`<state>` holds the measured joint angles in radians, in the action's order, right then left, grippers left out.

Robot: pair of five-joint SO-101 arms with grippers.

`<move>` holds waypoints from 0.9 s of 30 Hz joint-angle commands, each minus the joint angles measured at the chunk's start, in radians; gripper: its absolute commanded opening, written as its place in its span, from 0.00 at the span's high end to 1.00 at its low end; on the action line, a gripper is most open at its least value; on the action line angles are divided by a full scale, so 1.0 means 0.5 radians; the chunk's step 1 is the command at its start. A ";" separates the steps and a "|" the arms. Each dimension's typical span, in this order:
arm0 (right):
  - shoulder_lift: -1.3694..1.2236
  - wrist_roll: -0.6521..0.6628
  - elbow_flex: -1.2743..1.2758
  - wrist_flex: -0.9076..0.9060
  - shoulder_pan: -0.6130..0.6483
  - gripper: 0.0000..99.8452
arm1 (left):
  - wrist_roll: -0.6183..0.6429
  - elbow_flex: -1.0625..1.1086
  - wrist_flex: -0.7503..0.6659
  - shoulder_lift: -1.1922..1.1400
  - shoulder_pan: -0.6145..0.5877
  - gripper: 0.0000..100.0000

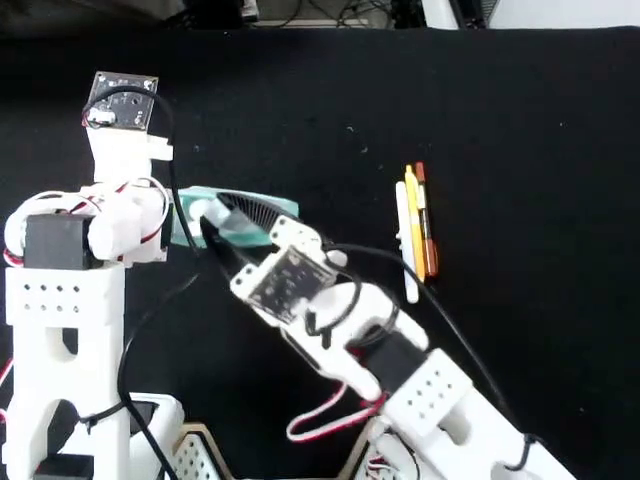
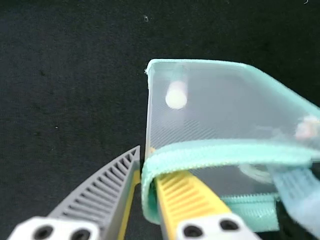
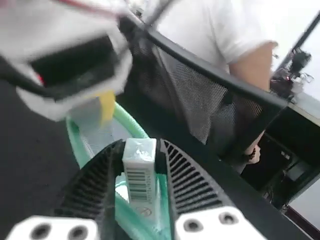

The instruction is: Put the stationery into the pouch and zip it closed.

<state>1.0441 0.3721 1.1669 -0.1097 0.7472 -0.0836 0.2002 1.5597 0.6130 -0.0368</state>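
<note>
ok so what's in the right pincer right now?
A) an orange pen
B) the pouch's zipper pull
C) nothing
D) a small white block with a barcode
D: the right wrist view shows the right pincer shut on the white block at the mouth of the pouch, while the pens lie apart on the table.

Pouch (image 2: 210,110): translucent glossy plastic, woven cloth trim. Eraser (image 3: 140,170): paper sleeve. Table (image 1: 520,100): matt cloth.

Barcode label (image 3: 136,178) on the white eraser (image 3: 140,150); digits beneath the bars illegibly small
</note>
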 commanded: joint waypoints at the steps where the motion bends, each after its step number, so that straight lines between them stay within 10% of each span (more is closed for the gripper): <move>1: -0.118 0.015 0.008 0.104 -0.058 0.99 | -0.028 -0.014 -0.028 0.000 -0.011 0.97; 6: -0.167 0.015 -0.054 -0.074 -0.052 0.97 | -0.028 -0.014 -0.028 0.000 -0.011 0.97; 12: -0.158 -0.003 -0.520 -0.899 -0.046 0.68 | -0.028 -0.011 -0.028 0.000 -0.011 0.97; 27: 0.397 -0.003 -1.508 -1.823 -0.454 0.76 | -0.031 -0.002 -0.028 0.000 -0.011 0.97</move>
<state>1.1868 0.3736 0.4826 -0.9843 0.6306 -0.0928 0.2033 1.5581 0.6099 -0.0338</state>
